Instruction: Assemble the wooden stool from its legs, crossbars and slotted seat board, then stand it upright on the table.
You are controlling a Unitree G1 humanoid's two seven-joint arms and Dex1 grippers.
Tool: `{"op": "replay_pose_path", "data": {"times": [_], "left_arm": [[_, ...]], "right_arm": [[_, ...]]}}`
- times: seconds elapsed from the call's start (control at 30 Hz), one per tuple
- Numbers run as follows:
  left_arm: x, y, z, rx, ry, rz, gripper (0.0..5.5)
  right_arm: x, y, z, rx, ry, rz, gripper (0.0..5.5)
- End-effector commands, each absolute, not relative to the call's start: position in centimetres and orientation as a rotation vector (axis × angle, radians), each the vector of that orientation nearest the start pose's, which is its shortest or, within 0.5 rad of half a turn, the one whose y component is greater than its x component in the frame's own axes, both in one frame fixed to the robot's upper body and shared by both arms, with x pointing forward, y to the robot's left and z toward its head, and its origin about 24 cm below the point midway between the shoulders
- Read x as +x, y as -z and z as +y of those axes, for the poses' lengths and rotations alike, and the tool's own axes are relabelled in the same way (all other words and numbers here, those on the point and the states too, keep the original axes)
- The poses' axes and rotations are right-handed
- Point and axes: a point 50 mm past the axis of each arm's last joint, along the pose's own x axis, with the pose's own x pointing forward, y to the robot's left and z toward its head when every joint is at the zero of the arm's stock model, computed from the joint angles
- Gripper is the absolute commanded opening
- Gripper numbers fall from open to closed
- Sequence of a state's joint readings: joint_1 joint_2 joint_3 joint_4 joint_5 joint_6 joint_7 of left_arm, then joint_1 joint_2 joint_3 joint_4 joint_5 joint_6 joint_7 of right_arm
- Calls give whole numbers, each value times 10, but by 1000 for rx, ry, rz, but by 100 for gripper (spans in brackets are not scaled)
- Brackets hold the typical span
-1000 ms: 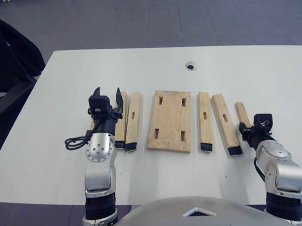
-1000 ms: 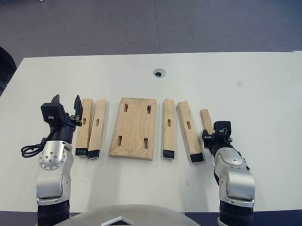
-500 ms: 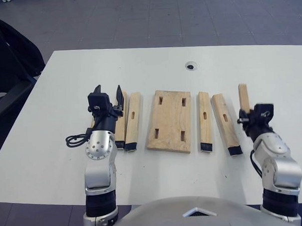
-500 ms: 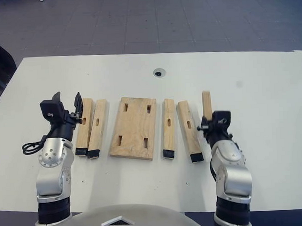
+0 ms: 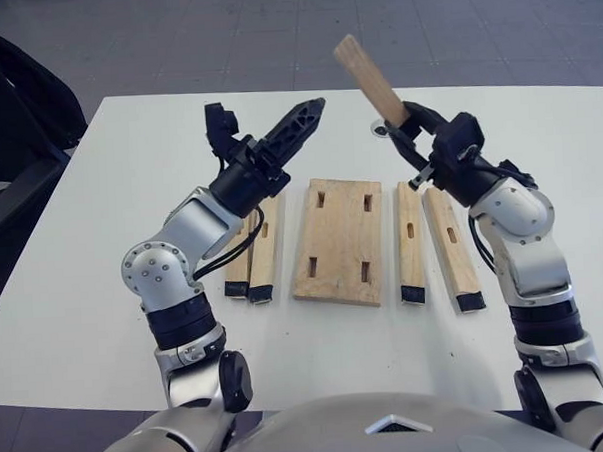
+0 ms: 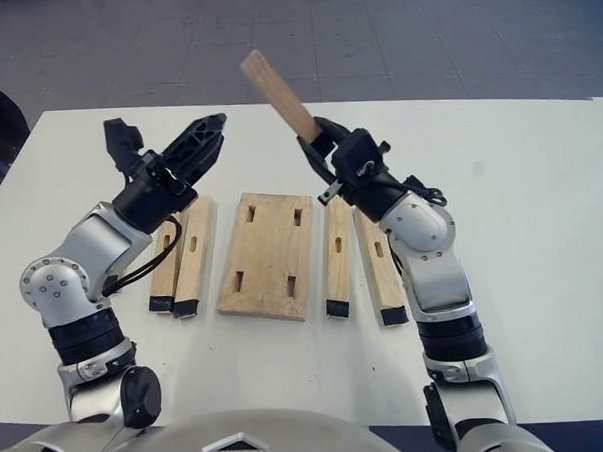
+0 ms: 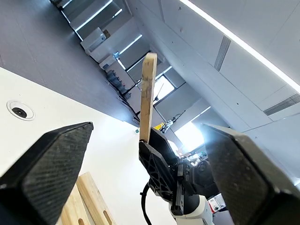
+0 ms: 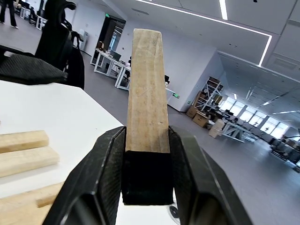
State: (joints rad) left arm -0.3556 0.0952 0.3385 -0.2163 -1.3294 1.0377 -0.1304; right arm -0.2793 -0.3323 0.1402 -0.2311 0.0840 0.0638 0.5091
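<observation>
Left gripper (image 5: pixel 302 121) released, fingers (image 7: pixel 47 178) spread wide with nothing gripped. It hangs in the air over the left-hand parts, aimed toward the right gripper.

Below it on the white rectangular table (image 5: pixel 103 275): two pale wooden slotted legs with black end caps (image 5: pixel 265 243), side by side and close, caps toward the robot. The arm covers part of the outer one.

Next right: flat rectangular pale wooden seat board with four slots (image 5: pixel 340 242), lying flat, apart from the legs on either side.

Right of the board: two more capped slotted wooden legs (image 5: pixel 409 241), near each other, the outer one slightly angled.

Right gripper (image 5: pixel 412 121) clenched on the lower end of a short plain wooden crossbar (image 5: pixel 370 78). It is held in the air above the far ends of the right-hand legs, tilted, free end up and toward the robot's left.

Round black cable grommet (image 7: pixel 19 111) is set in the tabletop beyond the board.

Grey tiled floor (image 5: pixel 273 37) lies past the far edge, with a black chair (image 5: pixel 17 128) off the left corner.

Wrist views show an open office: long ceiling light strips (image 8: pixel 201 16), white desks (image 8: pixel 107 64), shelving (image 8: pixel 199 101) far back.
</observation>
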Motion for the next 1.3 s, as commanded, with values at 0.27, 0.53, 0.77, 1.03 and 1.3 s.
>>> {"op": "replay_pose_path", "data": {"times": [0.27, 0.53, 0.77, 1.03, 1.3], "left_arm": [[278, -166, 129, -1059, 861, 116, 423], [277, -165, 128, -1053, 878, 123, 332], [278, -161, 133, -1041, 843, 105, 219], [273, -158, 129, -1038, 863, 117, 85], [279, -149, 135, -993, 787, 134, 65]], "right_arm": [[254, -148, -105, -413, -840, -366, 132], [250, -144, -103, -455, -847, -371, 132], [248, -141, -105, -579, -816, -402, 132], [249, -140, -104, -572, -791, -401, 132], [247, -138, -105, -574, -794, -389, 132]]}}
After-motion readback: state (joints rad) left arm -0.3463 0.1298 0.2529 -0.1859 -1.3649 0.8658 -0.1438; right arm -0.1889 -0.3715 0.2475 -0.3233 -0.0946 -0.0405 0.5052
